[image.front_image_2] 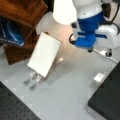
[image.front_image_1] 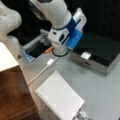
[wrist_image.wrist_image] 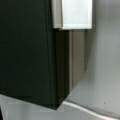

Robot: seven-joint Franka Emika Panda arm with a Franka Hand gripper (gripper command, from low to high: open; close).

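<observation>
A: Black and metal-sided, the box (image.front_image_1: pixel 100 53) is taken as the landmark. Where is the gripper (image.front_image_1: pixel 59 51) placed?

B: It is held just off the box's corner, toward a front view's left, above the grey table (image.front_image_1: pixel 100 92). A small white tag (wrist_image.wrist_image: pixel 75 13) is seen on the box's edge; the box's long side is run away toward a front view's right.

A: And the jaws?

B: They are fully open.

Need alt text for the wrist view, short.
Close-up of a black box with a metallic side wall, filling the view's left and middle, standing on a grey table. A small white block rests on the box's edge at the view's top. A white cable runs along the bottom; the gripper does not show.
</observation>
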